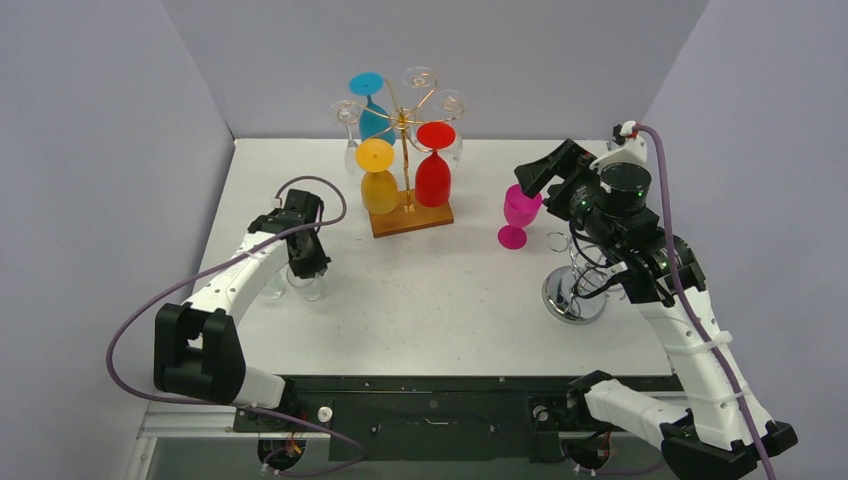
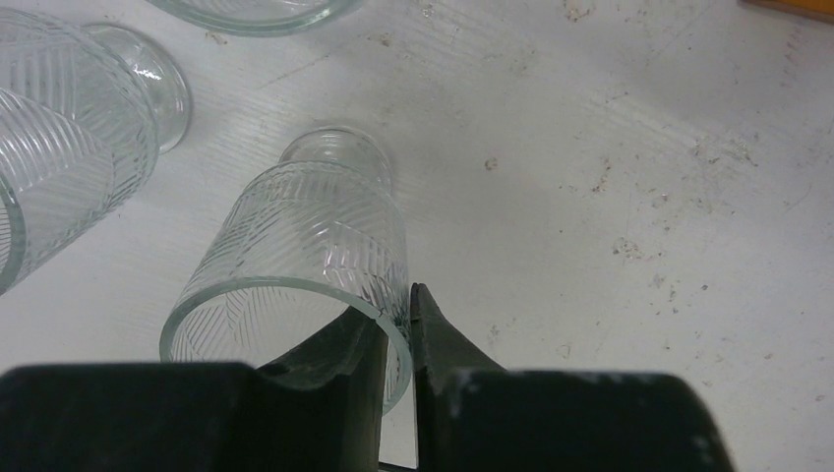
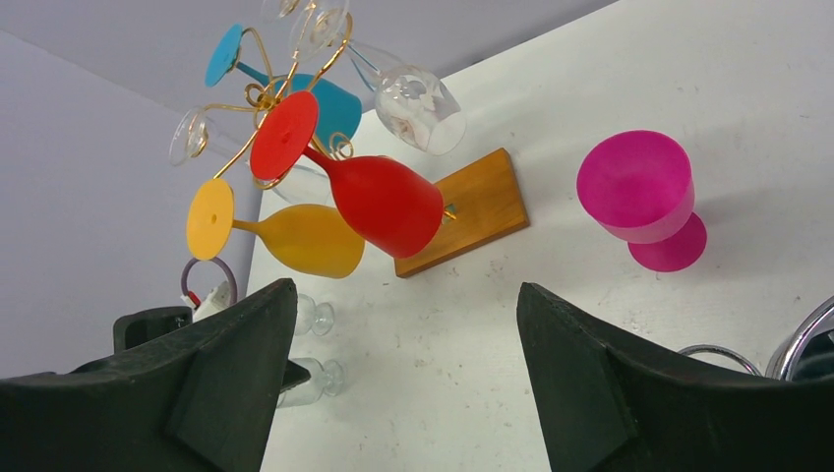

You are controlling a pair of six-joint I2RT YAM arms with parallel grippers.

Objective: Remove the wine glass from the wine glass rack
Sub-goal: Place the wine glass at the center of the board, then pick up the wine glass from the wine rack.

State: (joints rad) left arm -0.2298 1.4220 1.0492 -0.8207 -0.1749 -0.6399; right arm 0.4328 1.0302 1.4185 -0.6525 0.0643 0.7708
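Note:
The gold wine glass rack (image 1: 405,120) stands on its wooden base (image 1: 410,218) at the back centre. Hanging upside down on it are a red wine glass (image 1: 433,172), a yellow one (image 1: 379,183), a blue one (image 1: 373,108) and clear ones (image 1: 449,115). My left gripper (image 2: 398,300) is shut on the rim of a ribbed clear glass (image 2: 310,246) standing on the table, one finger inside and one outside. My right gripper (image 3: 405,290) hangs open and empty, right of the rack (image 3: 285,88) and above a pink glass (image 1: 518,214).
A short chrome wire stand (image 1: 575,290) with a round base sits under my right arm. The pink glass (image 3: 639,192) stands upright between it and the rack. More clear ribbed glasses (image 2: 59,147) stand close to my left gripper (image 1: 305,265). Grey walls enclose the table.

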